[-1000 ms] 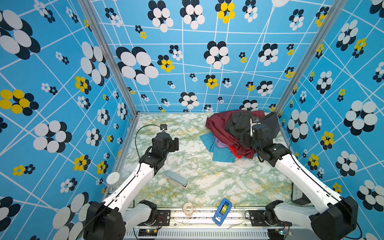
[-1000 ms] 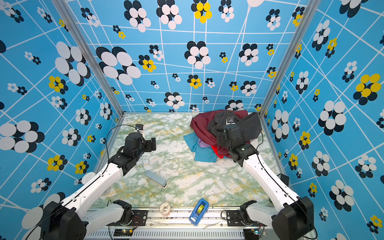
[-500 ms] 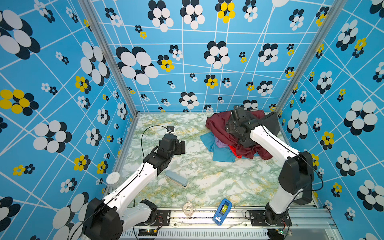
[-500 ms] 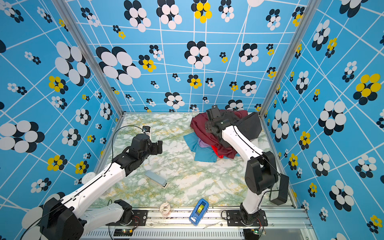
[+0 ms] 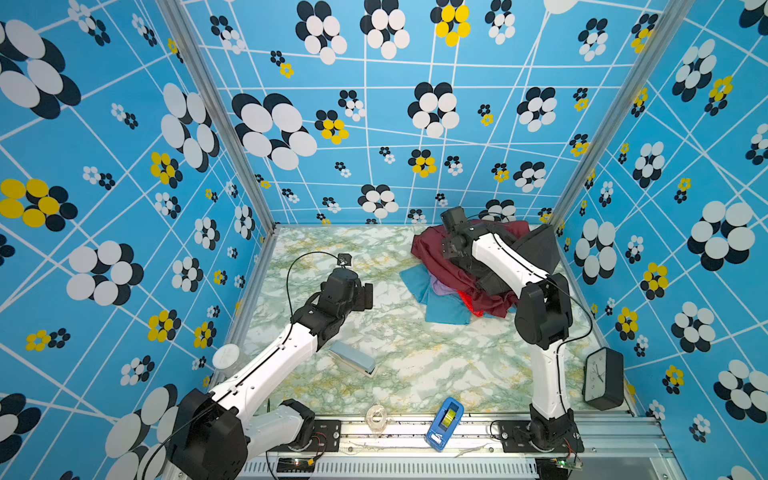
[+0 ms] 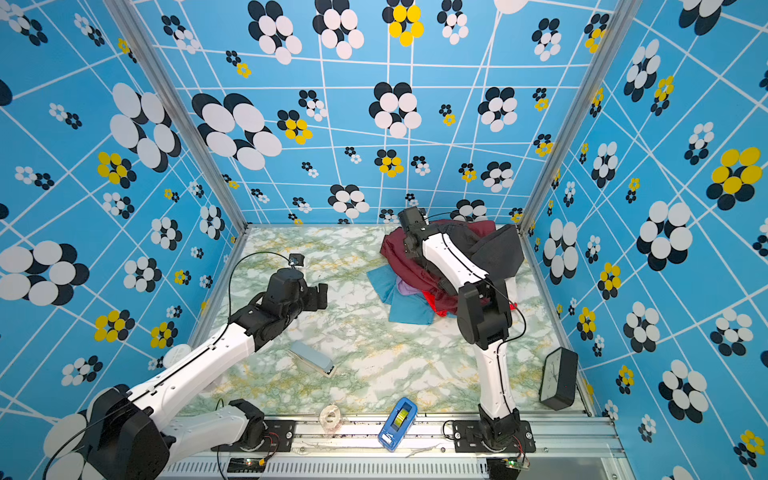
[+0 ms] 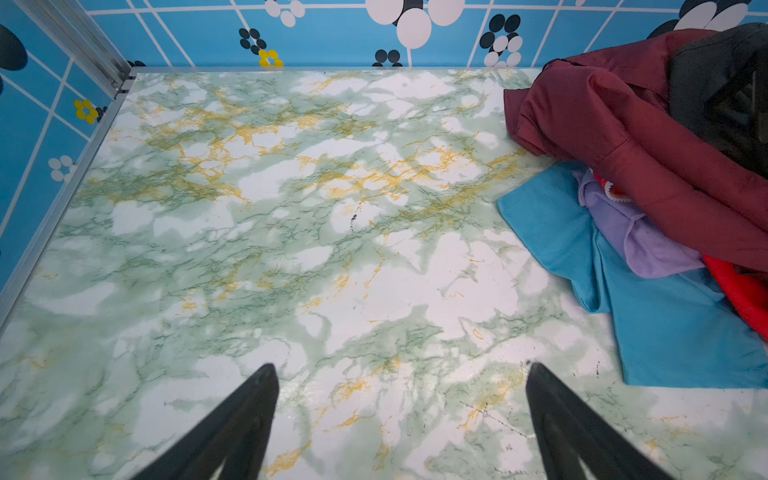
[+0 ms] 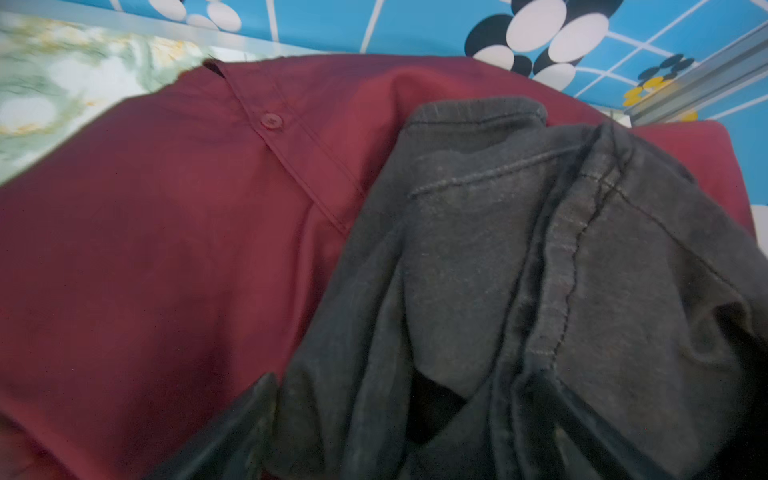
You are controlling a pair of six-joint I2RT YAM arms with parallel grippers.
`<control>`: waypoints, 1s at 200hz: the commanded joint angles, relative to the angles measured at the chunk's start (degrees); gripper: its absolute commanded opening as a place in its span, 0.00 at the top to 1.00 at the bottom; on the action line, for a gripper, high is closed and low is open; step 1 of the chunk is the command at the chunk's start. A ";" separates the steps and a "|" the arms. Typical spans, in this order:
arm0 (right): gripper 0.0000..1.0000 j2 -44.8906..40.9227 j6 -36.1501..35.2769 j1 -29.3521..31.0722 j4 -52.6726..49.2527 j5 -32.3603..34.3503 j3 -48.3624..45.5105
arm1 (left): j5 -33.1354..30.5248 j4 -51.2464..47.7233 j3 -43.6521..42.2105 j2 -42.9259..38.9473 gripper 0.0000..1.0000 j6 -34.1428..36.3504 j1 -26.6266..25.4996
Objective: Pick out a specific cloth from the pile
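Nearest me, the left fingers [image 7: 237, 428] are hanging spread and empty over bare tabletop [image 5: 415, 353]. No bin or box is showing. Out at one o'clock, the right fingers [image 8: 241, 432] are gaping wide on the pile [image 5: 446, 307], straddling the grey trousers [image 8: 478, 270]. The maroon cloth [image 8: 145, 249] is lying under them, spilling toward nine o'clock. I'm judging this as the reach; the next move is gripping the grey trousers.

Maroon cloth [image 7: 648, 137], dark grey trousers [image 8: 498, 270], blue cloth [image 7: 673, 332], lilac cloth [image 7: 640, 237], green-and-white marbled table [image 7: 291, 208]

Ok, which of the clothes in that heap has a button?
The dark red shirt; its button sits on a stitched strip, unlike the grey trousers.
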 commanded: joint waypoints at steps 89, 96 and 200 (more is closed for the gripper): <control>1.00 -4.86 3.93 -2.60 -2.77 0.08 -7.34 | 0.40 -1.31 0.99 0.11 0.05 -0.08 -0.56; 1.00 -6.37 3.74 -2.62 -2.18 0.45 -8.36 | 0.37 -1.24 0.99 -0.10 0.05 -0.16 -0.57; 1.00 -25.25 2.97 -4.11 2.01 1.37 -25.29 | 1.11 0.45 -0.68 -2.93 0.06 -1.63 -0.93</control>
